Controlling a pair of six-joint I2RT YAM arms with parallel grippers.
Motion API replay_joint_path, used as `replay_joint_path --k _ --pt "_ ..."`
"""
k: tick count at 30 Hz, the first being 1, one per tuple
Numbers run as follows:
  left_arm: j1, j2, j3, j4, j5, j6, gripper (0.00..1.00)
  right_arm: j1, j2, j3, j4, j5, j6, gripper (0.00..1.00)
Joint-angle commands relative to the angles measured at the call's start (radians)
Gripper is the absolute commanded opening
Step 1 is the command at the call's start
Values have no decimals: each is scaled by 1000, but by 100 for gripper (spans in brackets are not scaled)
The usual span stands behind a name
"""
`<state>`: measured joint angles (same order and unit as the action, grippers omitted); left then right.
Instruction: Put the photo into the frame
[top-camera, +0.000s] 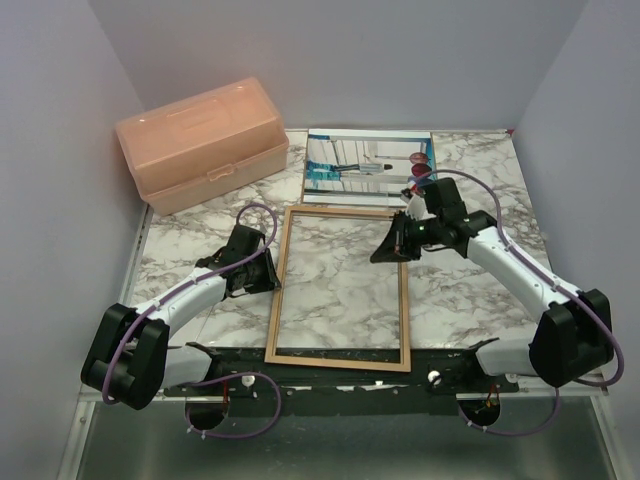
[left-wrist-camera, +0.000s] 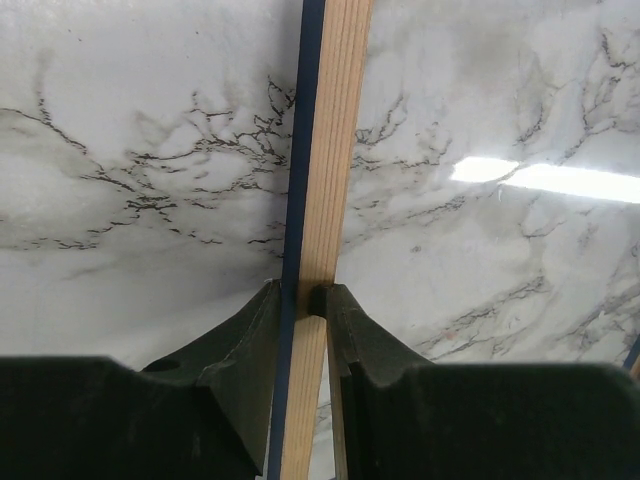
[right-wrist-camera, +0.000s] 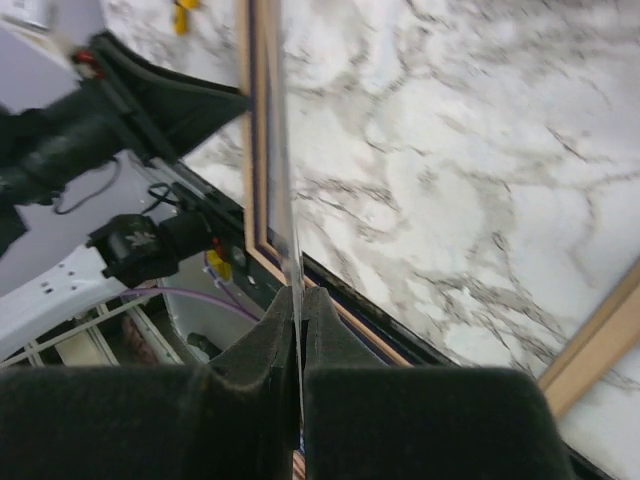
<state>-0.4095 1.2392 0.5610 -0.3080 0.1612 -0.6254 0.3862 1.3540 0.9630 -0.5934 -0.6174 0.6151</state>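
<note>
The frame (top-camera: 338, 357) lies flat in the middle of the marble table, light wood face up. My left gripper (top-camera: 262, 270) is part open around its left rail; the left wrist view shows the fingers (left-wrist-camera: 250, 340) on either side of the wood and navy strip of the frame (left-wrist-camera: 335, 150). Over the frame's upper right part, my right gripper (top-camera: 390, 245) is shut on the thin clear pane (right-wrist-camera: 280, 150), which shows edge-on between the pads of the right gripper (right-wrist-camera: 298, 295). The photo (top-camera: 365, 165) lies flat behind the frame, its right end partly hidden by my right arm.
A peach plastic box (top-camera: 200, 140) stands closed at the back left. Grey walls close in the table on the left, back and right. A black strip (top-camera: 340, 375) runs along the near edge between the arm bases.
</note>
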Motion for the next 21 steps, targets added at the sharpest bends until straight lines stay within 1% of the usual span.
replay_joint_path --k 1,7,12,21 --pt "-5 23 -10 -26 -22 16 26 10 -50 86 108 -33 61 1" --pt "-6 23 -11 -26 -22 15 26 11 -97 86 213 -58 167 1" --pt "-5 23 -11 -26 -23 15 26 9 -108 104 219 -75 190 1" --pt "-6 18 -13 -25 -21 15 26 -3 -99 116 214 -156 212 1"
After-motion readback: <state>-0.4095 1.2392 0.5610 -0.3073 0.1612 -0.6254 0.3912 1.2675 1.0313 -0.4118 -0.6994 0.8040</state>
